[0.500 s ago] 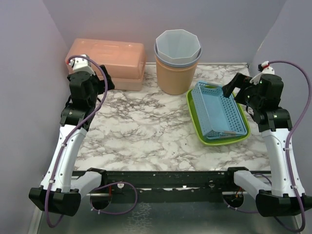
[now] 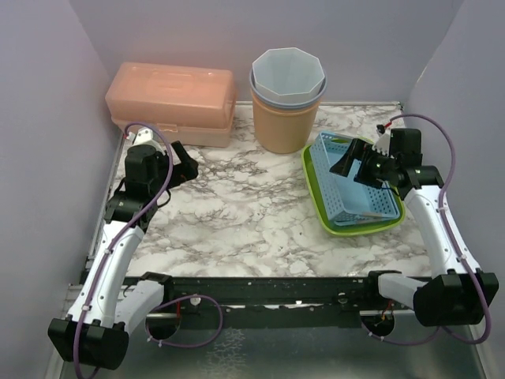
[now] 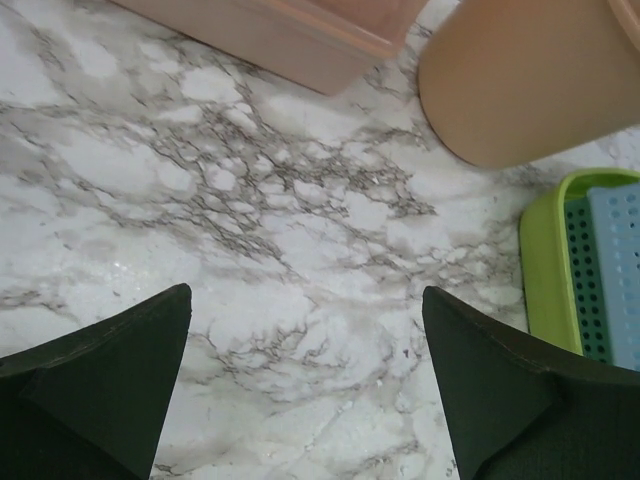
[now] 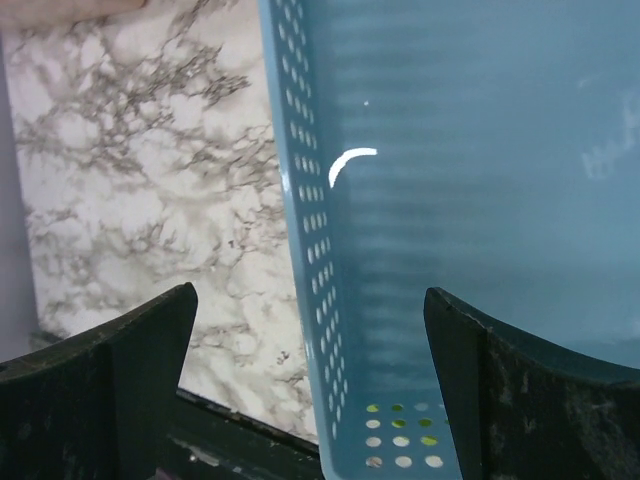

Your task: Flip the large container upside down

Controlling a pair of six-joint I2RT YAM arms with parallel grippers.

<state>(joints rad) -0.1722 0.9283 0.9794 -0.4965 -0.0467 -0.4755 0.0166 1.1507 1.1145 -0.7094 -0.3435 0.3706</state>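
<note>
A salmon lidded box [image 2: 170,101] lies at the back left; its edge shows in the left wrist view [image 3: 270,30]. A tan bucket [image 2: 284,118] with a pale blue bucket [image 2: 288,75] nested in it stands at the back centre. A blue perforated basket [image 2: 355,185] lies tilted in a green tray [image 2: 316,193] on the right. My left gripper [image 2: 188,164] is open and empty over bare marble [image 3: 305,300]. My right gripper [image 2: 346,162] is open just above the basket's left wall [image 4: 310,300], not touching it.
The marble table [image 2: 237,205] is walled by purple panels at left, back and right. The tan bucket [image 3: 530,80] and the green tray [image 3: 545,260] lie ahead and to the right of the left gripper. A black rail [image 2: 260,288] runs along the near edge.
My left arm has dropped forward away from the salmon box, towards the table's middle. My right arm has swung left and down over the blue basket.
</note>
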